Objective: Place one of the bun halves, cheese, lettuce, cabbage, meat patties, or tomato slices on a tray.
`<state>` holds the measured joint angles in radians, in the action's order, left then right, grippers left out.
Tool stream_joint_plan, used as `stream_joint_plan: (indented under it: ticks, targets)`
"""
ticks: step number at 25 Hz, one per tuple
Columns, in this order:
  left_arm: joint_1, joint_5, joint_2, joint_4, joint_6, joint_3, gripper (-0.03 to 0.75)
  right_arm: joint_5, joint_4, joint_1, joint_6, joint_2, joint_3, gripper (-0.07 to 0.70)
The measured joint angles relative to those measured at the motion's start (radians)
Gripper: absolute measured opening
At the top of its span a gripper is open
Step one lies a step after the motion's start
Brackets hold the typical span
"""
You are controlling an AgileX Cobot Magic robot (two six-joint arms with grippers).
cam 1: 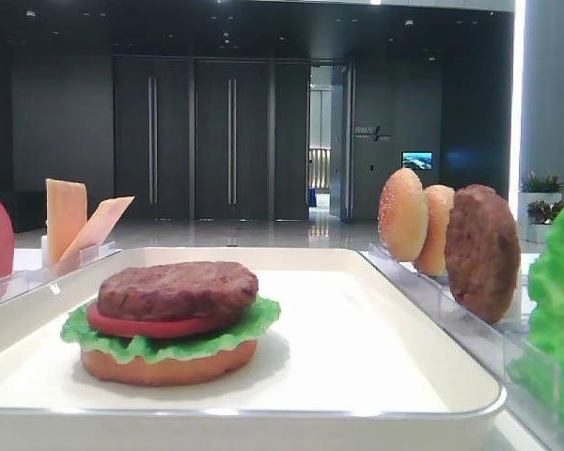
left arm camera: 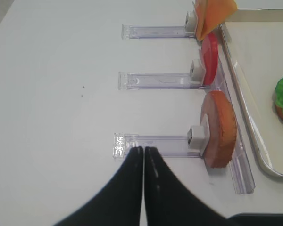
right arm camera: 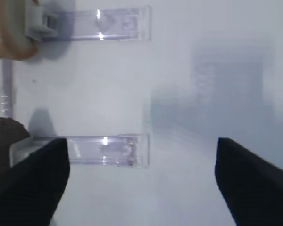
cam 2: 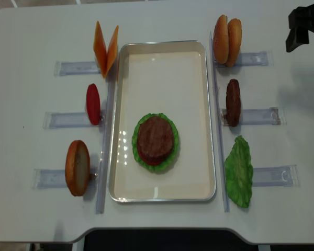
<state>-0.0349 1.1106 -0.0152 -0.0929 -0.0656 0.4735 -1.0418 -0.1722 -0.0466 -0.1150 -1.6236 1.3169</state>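
On the white tray [cam 2: 162, 63] stands a stack: a bun half, lettuce [cam 2: 141, 157], a tomato slice and a meat patty [cam 2: 155, 138] on top. In racks to its left stand two cheese slices [cam 2: 104, 47], a tomato slice [cam 2: 93, 103] and a bun half [cam 2: 77, 167]. To its right stand two bun halves [cam 2: 226, 41], a meat patty [cam 2: 233, 102] and a lettuce leaf [cam 2: 238, 171]. My right gripper [right arm camera: 141, 141] hangs open and empty over bare table beyond the right racks, at the far right corner [cam 2: 302, 29]. My left gripper [left arm camera: 144, 148] is shut and empty, raised short of the left racks.
Clear slotted racks [cam 2: 68, 119] lie along both long sides of the tray, their outer ends reaching toward the table edges. The tray has a low raised rim [cam 1: 432, 310]. White table [cam 2: 31, 36] surrounds everything.
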Motion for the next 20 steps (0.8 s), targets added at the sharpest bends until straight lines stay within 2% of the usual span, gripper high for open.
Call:
stream_joint_plan:
  ticks: [7,10,13,20]
  targets:
    - [0.0,0.0,0.0,0.0,0.0,0.0,-0.007,-0.069,0.061,-0.055,0.027,0.009,0.0,0.592]
    - [0.0,0.0,0.0,0.0,0.0,0.0,-0.007,-0.075,0.074,-0.055,0.046,0.055,-0.023,0.592]
    - [0.0,0.0,0.0,0.0,0.0,0.0,-0.007,-0.051,0.074,-0.055,0.049,0.15,-0.086,0.592]
    - [0.0,0.0,0.0,0.0,0.0,0.0,-0.007,-0.049,0.077,-0.055,0.051,0.456,-0.279,0.592]
